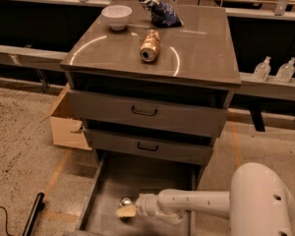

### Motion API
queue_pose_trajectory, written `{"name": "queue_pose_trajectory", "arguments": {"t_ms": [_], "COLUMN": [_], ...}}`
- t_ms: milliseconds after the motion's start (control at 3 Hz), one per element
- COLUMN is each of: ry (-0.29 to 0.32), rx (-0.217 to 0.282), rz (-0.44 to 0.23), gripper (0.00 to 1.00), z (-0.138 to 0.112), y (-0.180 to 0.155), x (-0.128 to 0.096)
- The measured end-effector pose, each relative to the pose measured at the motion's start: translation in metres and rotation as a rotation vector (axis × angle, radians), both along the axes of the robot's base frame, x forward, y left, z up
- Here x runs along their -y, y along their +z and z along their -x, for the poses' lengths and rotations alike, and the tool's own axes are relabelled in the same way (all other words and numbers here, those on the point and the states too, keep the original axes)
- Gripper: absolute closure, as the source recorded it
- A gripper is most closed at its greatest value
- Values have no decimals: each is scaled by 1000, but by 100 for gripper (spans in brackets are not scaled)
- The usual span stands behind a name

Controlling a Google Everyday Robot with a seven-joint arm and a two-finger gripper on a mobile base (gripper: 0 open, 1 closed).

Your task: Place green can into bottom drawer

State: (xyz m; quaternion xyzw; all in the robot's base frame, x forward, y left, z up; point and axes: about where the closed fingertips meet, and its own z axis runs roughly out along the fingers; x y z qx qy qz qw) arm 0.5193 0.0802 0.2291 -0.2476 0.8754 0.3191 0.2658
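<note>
The bottom drawer [96,195] is pulled out at the foot of the grey cabinet, showing a plain grey floor. My gripper [127,211] reaches into it from the right on a white arm [196,204] and sits low over the drawer floor, left of centre. A small round silver end [125,201] shows right at the gripper's tip; it looks like the green can's end, but no green label shows. Whether the can is gripped or lies on the drawer floor cannot be told.
A gold can [149,45] lies on the cabinet top [201,53] with a white bowl [116,16] and a dark chip bag [162,12]. The two upper drawers [145,113] stand slightly open. A cardboard box [69,124] is at the left, and a black object [33,213] lies on the floor.
</note>
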Motion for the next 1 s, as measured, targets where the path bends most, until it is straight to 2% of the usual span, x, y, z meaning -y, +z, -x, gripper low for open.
{"name": "queue_pose_trajectory", "arguments": {"t_ms": [333, 667, 1000], "ry": [-32, -86, -79], "rx": [20, 61, 48], "rz": [7, 30, 47], "gripper": [16, 30, 29], "z": [9, 22, 47], "y": [23, 58, 56], "x": [16, 38, 42]}}
